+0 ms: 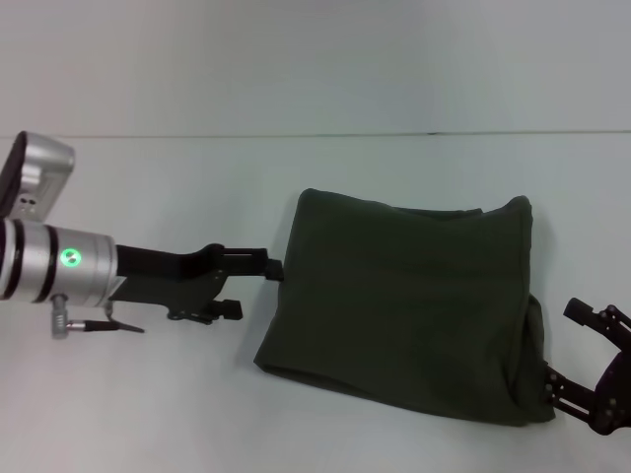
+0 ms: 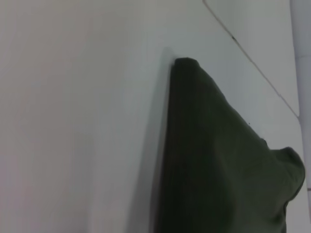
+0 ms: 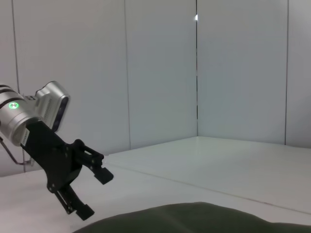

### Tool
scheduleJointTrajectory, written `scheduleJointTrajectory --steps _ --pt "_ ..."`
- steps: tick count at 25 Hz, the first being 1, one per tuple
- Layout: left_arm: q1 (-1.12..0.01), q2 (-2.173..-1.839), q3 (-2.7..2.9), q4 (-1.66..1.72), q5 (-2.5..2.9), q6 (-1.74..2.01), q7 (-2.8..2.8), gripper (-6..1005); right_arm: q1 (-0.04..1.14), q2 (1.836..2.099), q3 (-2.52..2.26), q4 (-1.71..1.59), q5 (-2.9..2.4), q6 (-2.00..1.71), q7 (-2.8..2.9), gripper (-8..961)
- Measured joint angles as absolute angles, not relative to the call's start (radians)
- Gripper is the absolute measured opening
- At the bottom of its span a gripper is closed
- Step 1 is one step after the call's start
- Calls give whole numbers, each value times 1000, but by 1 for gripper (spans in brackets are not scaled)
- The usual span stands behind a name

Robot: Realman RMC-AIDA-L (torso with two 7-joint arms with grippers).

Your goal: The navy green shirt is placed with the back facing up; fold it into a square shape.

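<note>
The navy green shirt (image 1: 404, 305) lies folded on the white surface (image 1: 148, 394), with no writing showing. The left tool (image 1: 258, 281) is spread wide just beside its left edge. The right tool (image 1: 582, 360), fingers apart and holding nothing, is by its near right corner.

Quick count of what's there: one shirt, the navy green shirt (image 1: 404, 305), folded into a single bundle on one white table (image 1: 177, 394). No second piece of clothing visible anywhere, just that one.

Two arms, so two hands: the left hand (image 1: 258, 284) at the shirt's left edge and the right hand (image 1: 582, 357) by its lower right corner. Each hand shows two fingers, spread apart, four fingers in total.

There's also one green light (image 1: 70, 258) on the left arm's wrist.
</note>
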State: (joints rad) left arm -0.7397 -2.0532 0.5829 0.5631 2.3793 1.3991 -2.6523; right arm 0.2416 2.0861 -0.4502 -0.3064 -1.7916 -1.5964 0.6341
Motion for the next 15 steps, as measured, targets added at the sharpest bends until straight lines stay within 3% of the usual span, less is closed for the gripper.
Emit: scheduleJointTrajectory --steps 15 --pt "-784 -2067 654 514 2377 1318 -2651 868 247 2086 -451 -307 -1792 -1593 638 904"
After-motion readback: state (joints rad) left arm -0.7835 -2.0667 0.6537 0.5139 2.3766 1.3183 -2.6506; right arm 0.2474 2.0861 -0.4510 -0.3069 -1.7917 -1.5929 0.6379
